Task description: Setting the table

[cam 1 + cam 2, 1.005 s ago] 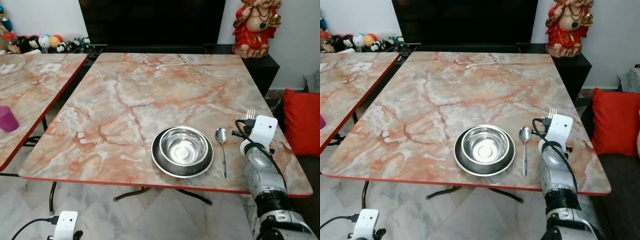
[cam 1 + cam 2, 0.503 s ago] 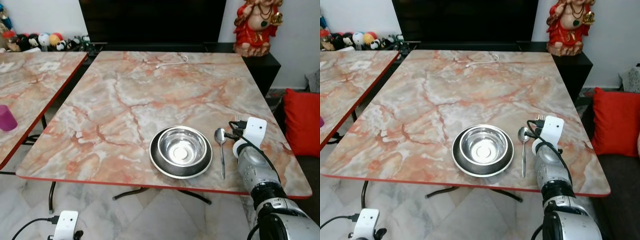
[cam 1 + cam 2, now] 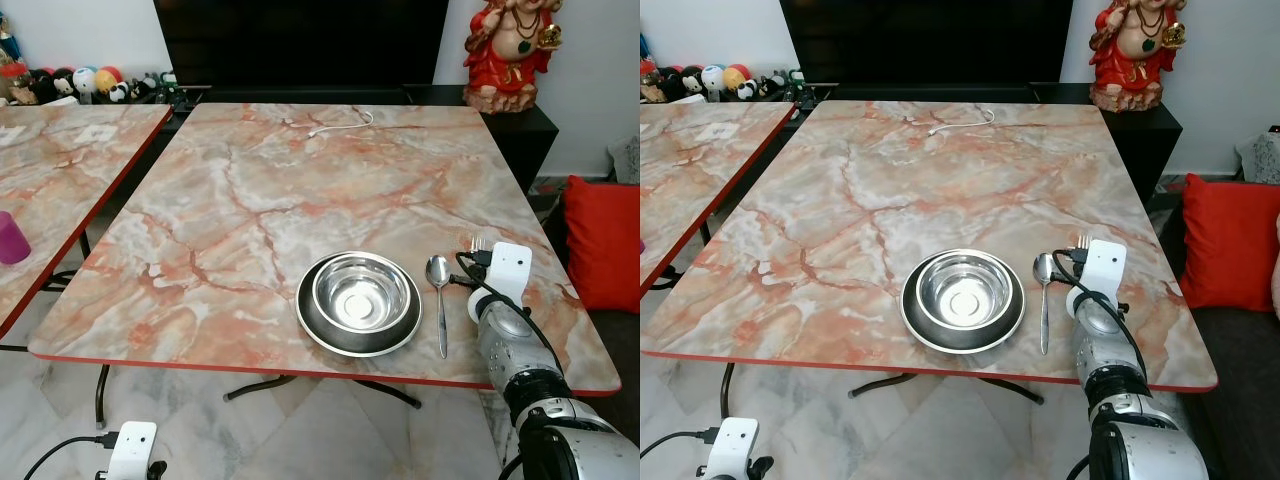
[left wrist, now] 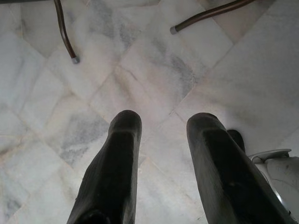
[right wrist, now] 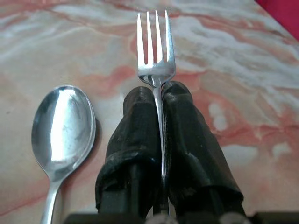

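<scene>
A steel bowl [image 3: 362, 293] sits in a dark-rimmed steel plate [image 3: 312, 323] near the marble table's [image 3: 300, 190] front edge. A spoon [image 3: 439, 300] lies just right of the plate, bowl end away from me. My right gripper [image 5: 158, 95] is shut on a fork [image 5: 155, 51], pinching its neck with the tines pointing ahead, low over the table right of the spoon [image 5: 61, 126]. In the eye views the fork tines [image 3: 478, 243] peek out beyond the white wrist camera. My left gripper [image 4: 163, 123] hangs open above the floor.
A second marble table [image 3: 60, 170] stands at the left with a purple cup [image 3: 12, 238] on it. A white cable [image 3: 340, 125] lies at the far side of the main table. A red statue [image 3: 510, 50] and a red cushion [image 3: 605, 245] are at the right.
My right gripper with the fork has come back toward me and lower beside the spoon. The camera has shifted slightly.
</scene>
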You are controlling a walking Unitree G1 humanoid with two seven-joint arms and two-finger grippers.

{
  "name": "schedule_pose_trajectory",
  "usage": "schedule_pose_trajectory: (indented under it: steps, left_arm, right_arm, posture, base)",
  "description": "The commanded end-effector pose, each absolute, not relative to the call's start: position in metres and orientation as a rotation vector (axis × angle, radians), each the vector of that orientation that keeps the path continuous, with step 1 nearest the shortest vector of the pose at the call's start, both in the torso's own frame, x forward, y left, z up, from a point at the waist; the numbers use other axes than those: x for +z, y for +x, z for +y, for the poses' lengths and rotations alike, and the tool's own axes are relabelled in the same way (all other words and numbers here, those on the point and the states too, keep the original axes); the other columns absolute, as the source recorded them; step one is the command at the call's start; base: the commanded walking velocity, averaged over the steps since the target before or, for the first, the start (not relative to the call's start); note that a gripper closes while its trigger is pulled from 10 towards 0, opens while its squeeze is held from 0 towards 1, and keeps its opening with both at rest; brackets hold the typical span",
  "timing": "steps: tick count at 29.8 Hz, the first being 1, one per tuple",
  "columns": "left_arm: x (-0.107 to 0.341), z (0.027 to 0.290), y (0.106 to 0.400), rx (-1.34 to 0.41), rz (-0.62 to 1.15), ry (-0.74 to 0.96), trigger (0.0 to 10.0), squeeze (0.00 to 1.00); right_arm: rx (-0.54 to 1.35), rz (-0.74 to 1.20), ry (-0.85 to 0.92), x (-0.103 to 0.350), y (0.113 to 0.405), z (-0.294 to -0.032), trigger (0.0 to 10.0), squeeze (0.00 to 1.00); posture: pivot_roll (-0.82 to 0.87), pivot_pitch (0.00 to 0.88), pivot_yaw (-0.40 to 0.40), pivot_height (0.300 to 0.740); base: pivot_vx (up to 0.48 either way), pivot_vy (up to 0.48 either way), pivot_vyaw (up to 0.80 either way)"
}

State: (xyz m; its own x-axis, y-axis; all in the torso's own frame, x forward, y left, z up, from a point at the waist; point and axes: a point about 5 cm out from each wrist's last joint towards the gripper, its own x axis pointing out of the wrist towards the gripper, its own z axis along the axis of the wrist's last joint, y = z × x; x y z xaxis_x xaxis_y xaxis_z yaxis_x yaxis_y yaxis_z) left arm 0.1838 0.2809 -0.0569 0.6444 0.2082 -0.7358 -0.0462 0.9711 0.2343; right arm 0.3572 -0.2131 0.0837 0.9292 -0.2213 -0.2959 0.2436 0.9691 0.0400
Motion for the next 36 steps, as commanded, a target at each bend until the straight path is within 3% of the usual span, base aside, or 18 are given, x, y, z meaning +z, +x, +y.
schedule_pose_trajectory:
  steps: [1, 36]
  left_arm:
    - [-0.058, 0.283, 0.18, 0.148, 0.878, 0.206, 10.0, 0.0]
    - [-0.058, 0.284, 0.179, 0.152, 0.878, 0.211, 10.0, 0.0]
  right_arm:
    - [-0.224, 0.289, 0.059, 0.083, 0.358, -0.211, 10.0, 0.0]
    - [-0.224, 0.361, 0.039, 0.055, 0.341, -0.208, 10.0, 0.0]
  posture:
    - [0.09, 0.017, 0.021, 0.74]
    - [0.1, 0.02, 0.024, 0.74]
  base:
    - [0.0, 0.0, 0.0]
    - [0.0, 0.0, 0.0]
